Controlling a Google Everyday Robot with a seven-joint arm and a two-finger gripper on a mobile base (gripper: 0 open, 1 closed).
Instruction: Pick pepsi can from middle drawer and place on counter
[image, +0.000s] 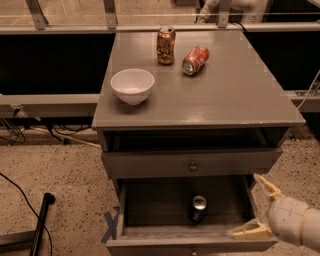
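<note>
Standing upright in the pulled-out middle drawer (150, 243), the pepsi can (198, 208) sits on the drawer floor below the counter's front edge, a little right of that edge's middle. It looks small and dark, almost black-blue along its body, with a bright silver top catching the light. Its label is too dim to read.

On the counter (225, 85), a gold-brown can (166, 45) stands upright near the far edge, about midway along it. Pale script runs across its front, but the letters cannot be made out. Just beside it, toward the far right corner, an orange-red can (195, 60) lies on its side with its silver end facing the front edge; its markings are also unreadable. A white bowl (132, 86) rests near the left edge.

A closed drawer (150, 164) with a round knob (193, 166) sits between the counter and the open drawer.

Low and outside the front right corner, the gripper (257, 209) hangs by the open drawer's right side, its tan fingers (267, 187) spread wide with nothing between them.
</note>
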